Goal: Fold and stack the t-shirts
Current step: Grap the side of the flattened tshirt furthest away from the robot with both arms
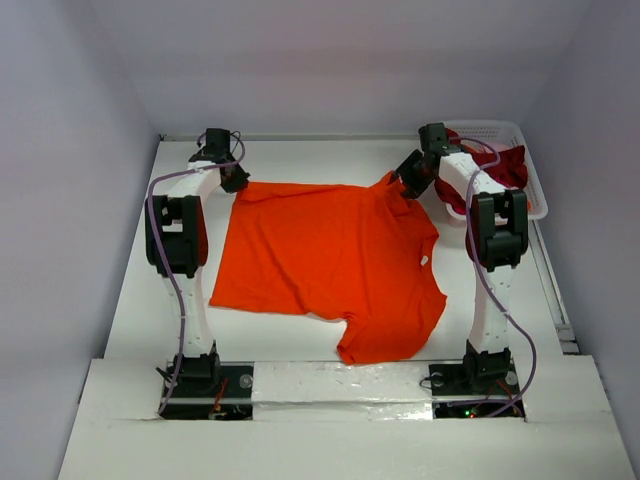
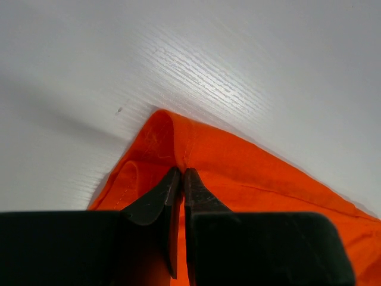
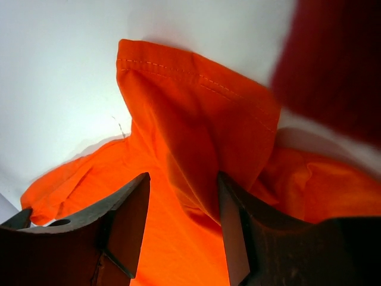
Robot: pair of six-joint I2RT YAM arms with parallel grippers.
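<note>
The right arm (image 1: 495,225) covers part of the basket (image 1: 500,128) and the red shirt (image 1: 512,165) in it. In the right wrist view a dark red blur (image 3: 333,65) at upper right is too unfocused to name. The body of the left tool (image 2: 183,173) hides the near part of the orange shirt (image 2: 250,173), which the lower edge cuts off.

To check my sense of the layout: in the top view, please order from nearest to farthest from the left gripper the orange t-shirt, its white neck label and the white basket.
1. orange t-shirt: its far left corner is pinched in the left gripper.
2. white neck label: on the shirt's right side.
3. white basket: far right corner.
</note>
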